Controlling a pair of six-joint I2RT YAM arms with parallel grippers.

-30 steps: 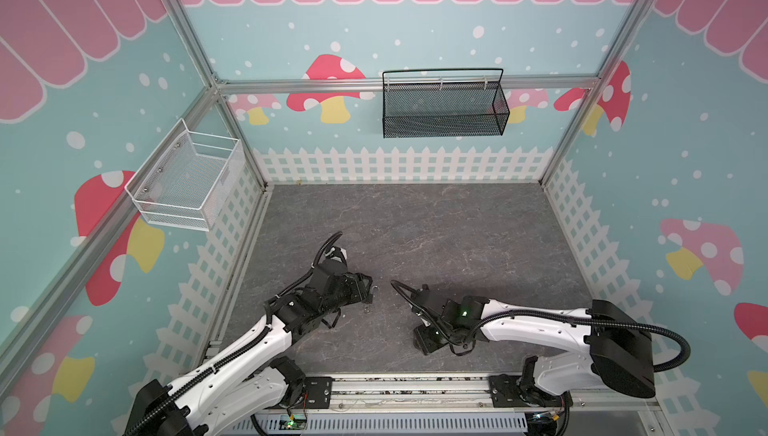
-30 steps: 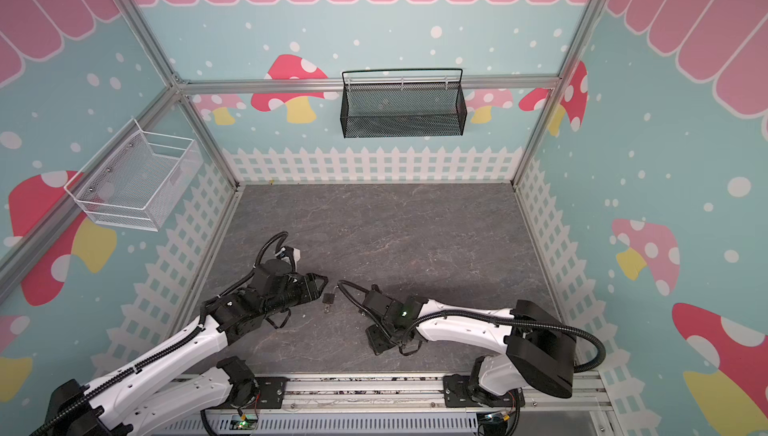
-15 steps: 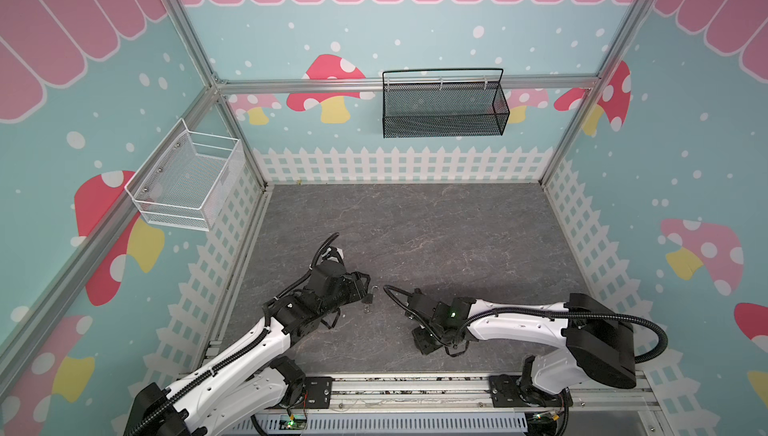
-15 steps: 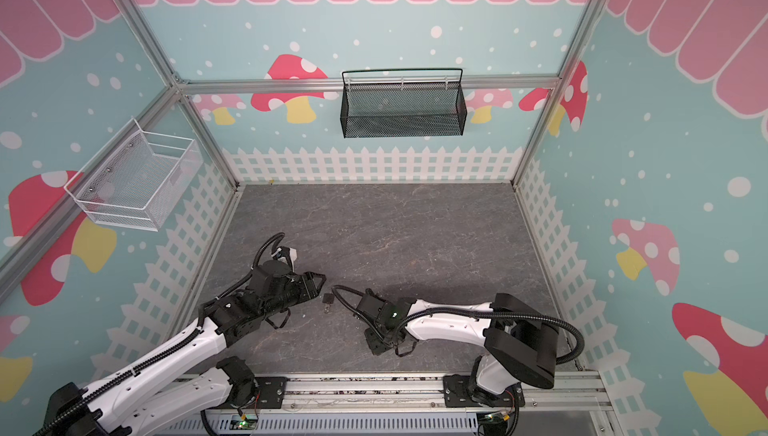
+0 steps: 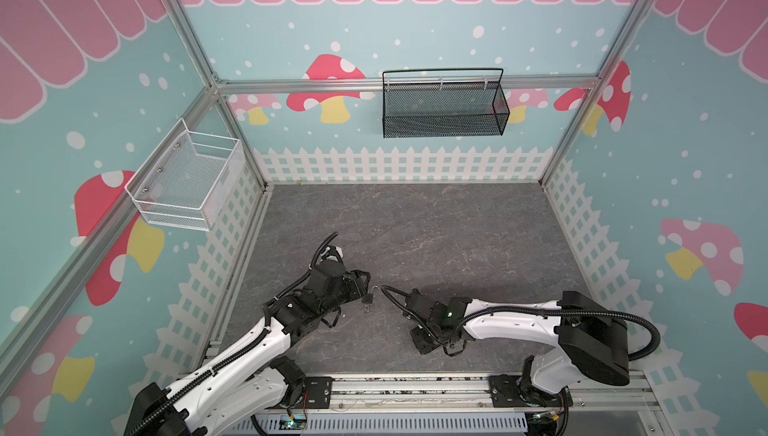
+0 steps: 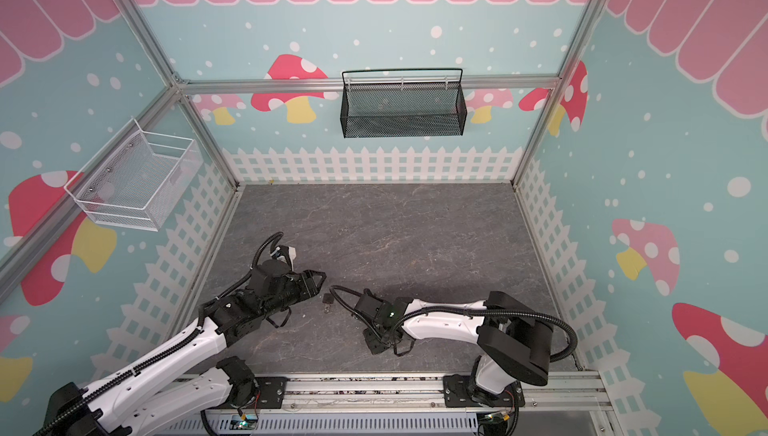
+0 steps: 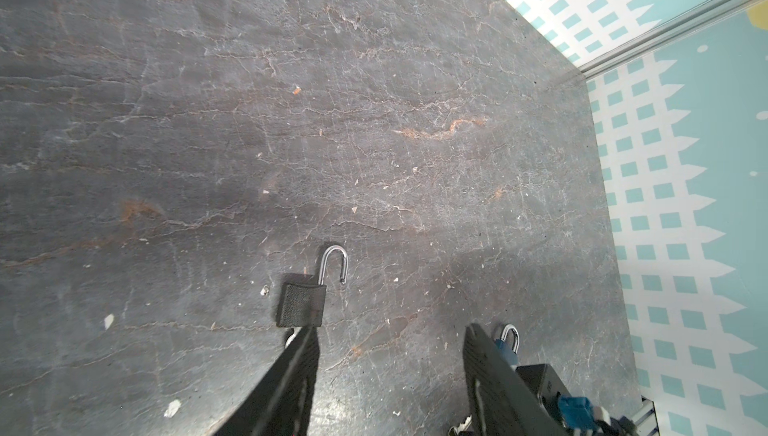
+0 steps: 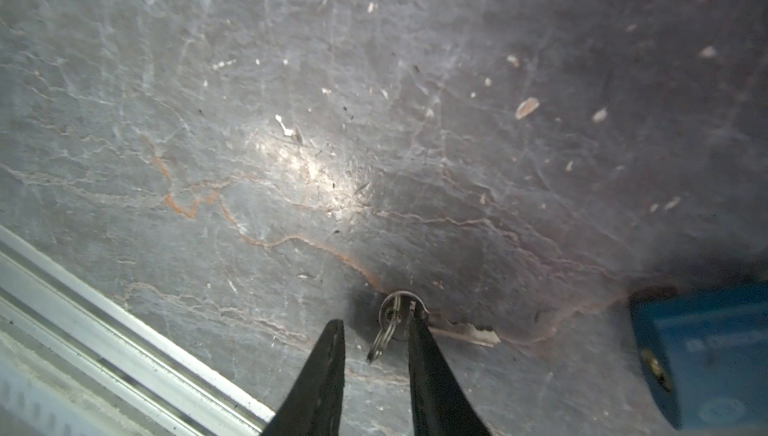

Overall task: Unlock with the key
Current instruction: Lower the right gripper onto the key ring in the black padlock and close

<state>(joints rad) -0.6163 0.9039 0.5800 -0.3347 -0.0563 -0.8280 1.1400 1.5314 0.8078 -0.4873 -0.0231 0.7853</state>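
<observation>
**Straddling the key ring: right claw low by the front rail**

In the right wrist view I see the key (image 8: 463, 333) lying flat on the grey surface (image 8: 291, 122). Its blade points toward a blue padlock (image 8: 706, 350), which lies near it but apart. The key ring (image 8: 388, 323) sits at the key's head, between the two fingers of the right claw (image 8: 374, 321). The jaws stand narrow but not clamped. One finger (image 8: 428, 363) touches the key's head, and the second finger is clear of the ring, with bare surface showing in the gap. The aluminium rail (image 8: 104, 309) runs close by. In both top views the right claw points down near the front edge and covers the key.

In the left wrist view the black padlock (image 7: 301, 305) lies flat with its shackle (image 7: 334, 261) swung open, the free end clear of the body. The left claw (image 7: 388, 330) stands wide and holds nothing. One fingertip (image 7: 305, 342) overlaps the padlock's base in this view, but stands well above it. The blue padlock shows partly hidden behind the opposite finger. In both top views the black padlock lies just ahead of the left claw, between the two arms.

A black mesh basket (image 5: 442, 109) hangs on the back wall and a white wire basket (image 5: 187, 184) on the left wall.
</observation>
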